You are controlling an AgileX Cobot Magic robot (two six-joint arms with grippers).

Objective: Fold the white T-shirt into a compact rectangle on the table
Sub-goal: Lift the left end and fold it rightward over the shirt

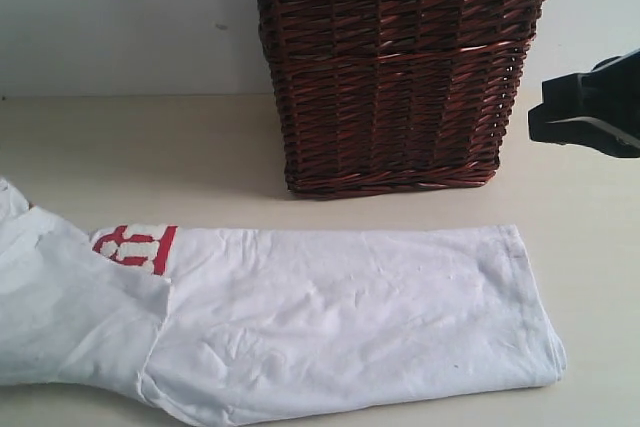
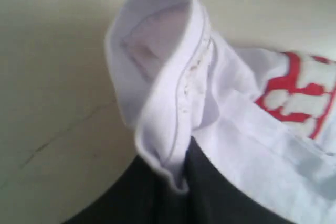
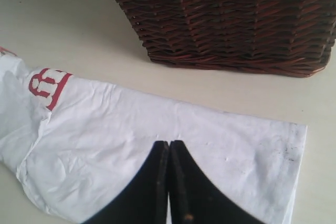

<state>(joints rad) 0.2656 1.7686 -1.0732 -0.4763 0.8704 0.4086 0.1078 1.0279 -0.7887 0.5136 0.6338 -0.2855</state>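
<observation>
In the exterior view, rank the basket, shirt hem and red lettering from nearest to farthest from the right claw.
From the right claw, as that view shows it:
1. basket: right beside it, to its left.
2. shirt hem: below it, at the right end.
3. lettering: far left.

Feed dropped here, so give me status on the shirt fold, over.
Left gripper shut on white T-shirt edge; right gripper shut, empty, clear of cloth. T-shirt a long band on the table, not yet compact. Wicker basket behind, not touching.
</observation>
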